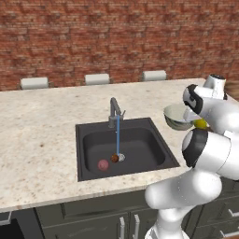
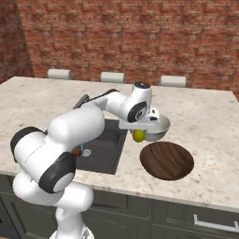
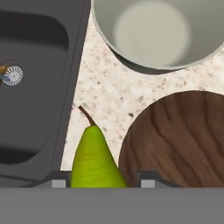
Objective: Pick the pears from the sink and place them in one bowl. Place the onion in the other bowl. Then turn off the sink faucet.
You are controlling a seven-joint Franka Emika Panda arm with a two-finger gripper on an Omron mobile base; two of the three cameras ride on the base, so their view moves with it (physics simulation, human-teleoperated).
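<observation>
Pear [image 3: 94, 159] sits clamped in our gripper [image 3: 99, 183], stem toward the sink [image 3: 35, 78]; beside that sink we see wooden bowl [image 3: 179, 140] and grey bowl [image 3: 157, 33].

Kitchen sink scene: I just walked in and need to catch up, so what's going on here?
The white arm's gripper is shut on the yellow-green pear, holding it above the counter between the sink and the wooden bowl. The grey bowl is empty. The onion and the brownish pear lie in the sink, and the faucet is running.
</observation>
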